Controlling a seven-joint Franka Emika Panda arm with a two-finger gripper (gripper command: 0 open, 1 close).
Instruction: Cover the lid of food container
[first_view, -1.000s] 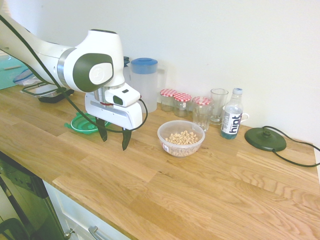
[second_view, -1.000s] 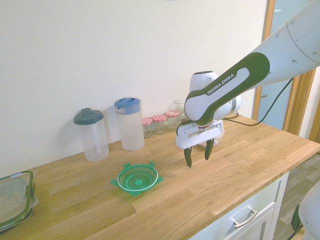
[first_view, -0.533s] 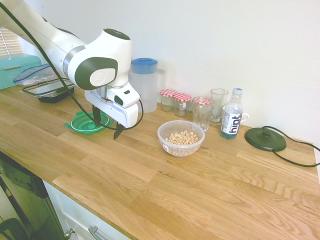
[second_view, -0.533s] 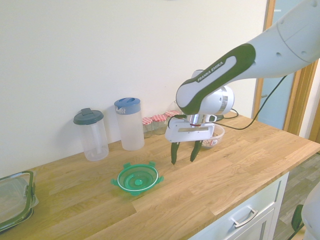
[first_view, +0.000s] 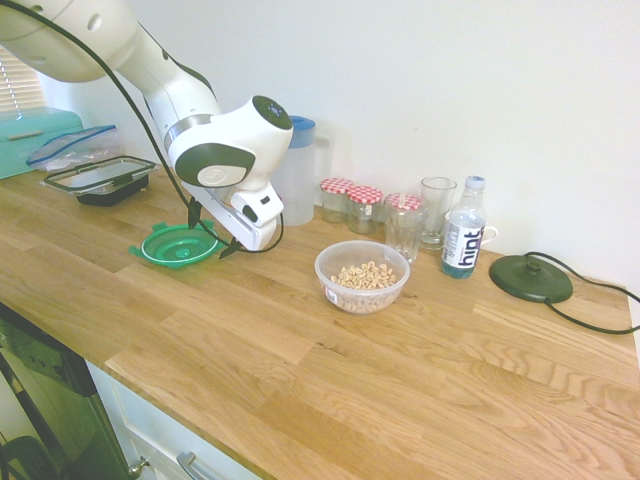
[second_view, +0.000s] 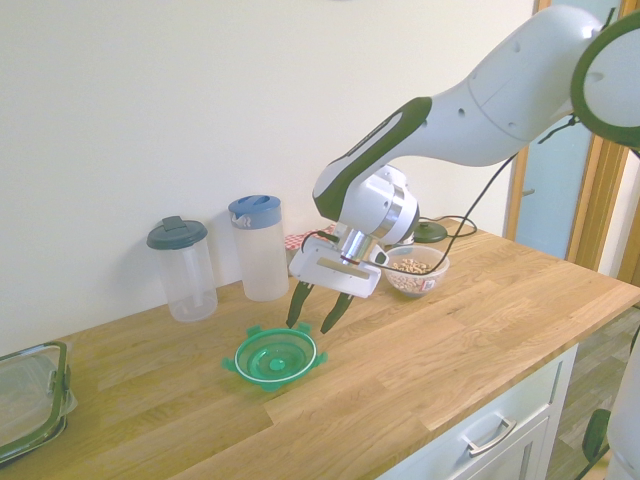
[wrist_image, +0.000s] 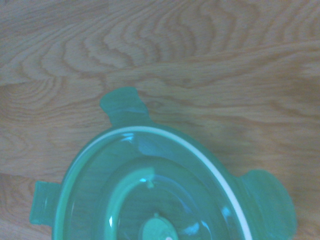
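The lid (second_view: 275, 358) is seen lying on the table (second_view: 430, 380), its tabs spread outward and a pale ring visible around it. Just above the lid, toward its bowl side, the pincer (second_view: 320, 307) is held tilted, its fingers spread apart and nothing gripped between them. The bowl (first_view: 362, 278), uncovered and partly filled with cereal (first_view: 365, 276), is placed well apart from the lid, on the same side as the pincer. Behind the lid, toward the wall, the blue-topped pitcher (second_view: 260, 250) and the dark-lidded pitcher (second_view: 185, 270) are stood upright. Farther from the lid than the bowl, the bottle (first_view: 464, 230) is stood upright. On the lid's opposite side, the rectangular container (first_view: 100, 180) is set.
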